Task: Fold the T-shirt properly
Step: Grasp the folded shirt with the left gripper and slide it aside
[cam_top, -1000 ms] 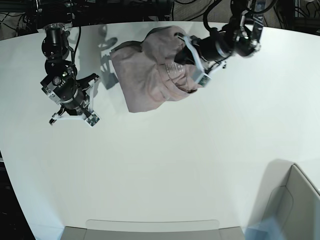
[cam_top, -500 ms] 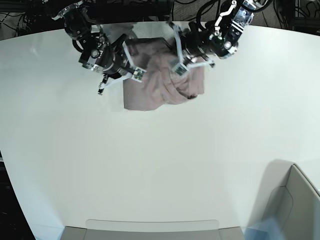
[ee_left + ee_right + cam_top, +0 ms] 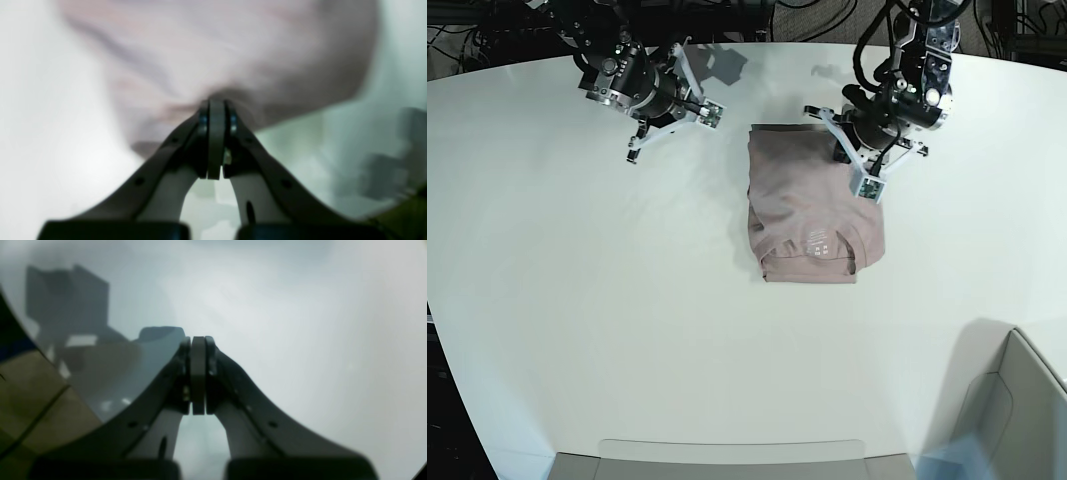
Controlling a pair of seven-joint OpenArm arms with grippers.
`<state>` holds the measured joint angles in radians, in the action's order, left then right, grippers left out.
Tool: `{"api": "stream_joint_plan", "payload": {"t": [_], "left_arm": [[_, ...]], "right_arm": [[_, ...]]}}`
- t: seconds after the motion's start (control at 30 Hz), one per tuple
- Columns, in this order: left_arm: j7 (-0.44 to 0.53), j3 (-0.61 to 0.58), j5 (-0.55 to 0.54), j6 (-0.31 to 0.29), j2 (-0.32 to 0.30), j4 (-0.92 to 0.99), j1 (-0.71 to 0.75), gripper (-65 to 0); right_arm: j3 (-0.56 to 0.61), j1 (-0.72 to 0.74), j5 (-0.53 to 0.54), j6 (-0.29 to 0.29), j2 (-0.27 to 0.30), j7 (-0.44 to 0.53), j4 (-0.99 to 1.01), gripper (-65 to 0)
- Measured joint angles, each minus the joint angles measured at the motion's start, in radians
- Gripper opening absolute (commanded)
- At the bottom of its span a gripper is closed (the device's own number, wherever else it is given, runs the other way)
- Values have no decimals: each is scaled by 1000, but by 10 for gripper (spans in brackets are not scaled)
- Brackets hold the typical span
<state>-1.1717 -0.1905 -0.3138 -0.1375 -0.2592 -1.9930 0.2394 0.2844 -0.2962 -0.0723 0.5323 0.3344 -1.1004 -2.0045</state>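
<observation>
A: Where does the T-shirt lie?
B: Flat on the white surface, toward twelve o'clock of the base view, a little to the one o'clock side of centre

A: Its state?
B: Folded into a compact, roughly rectangular pad, dusty pink-mauve, softly wrinkled, long side running twelve to six

A: Any marking?
B: A small white printed mark faces up near its six o'clock end, beside a curved collar fold

A folded T-shirt lies on the white table.
</observation>
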Motion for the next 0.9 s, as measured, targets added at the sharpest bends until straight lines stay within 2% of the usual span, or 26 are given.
{"api": "stream_joint_plan", "payload": {"t": [0.2,0.3,0.37,0.47,0.63,0.9], "left_arm": [[106,-13,-25,-9,75,-1,-9,-650],[112,-12,-7,-4,82,10,-15,-650],[105,-12,-7,2,82,84,-51,-650],[145,-12,-8,5,91,261,-127,-650],[171,-3,-39,-9,84,433,-241,-650],[301,-4,-61,-24,3,683,-396,-650]], "right_arm": [[-226,-60,-5,0,-14,-4,0,-650],[-310,-75,6,0,-30,1,-1,-650],[-340,-84,5,0,-30,0,0,-650],[-359,-107,-2,0,-25,-7,-1,-650],[-353,-115,6,0,-30,0,-1,-650],[-357,-116,5,0,-30,1,-1,-650]]}}
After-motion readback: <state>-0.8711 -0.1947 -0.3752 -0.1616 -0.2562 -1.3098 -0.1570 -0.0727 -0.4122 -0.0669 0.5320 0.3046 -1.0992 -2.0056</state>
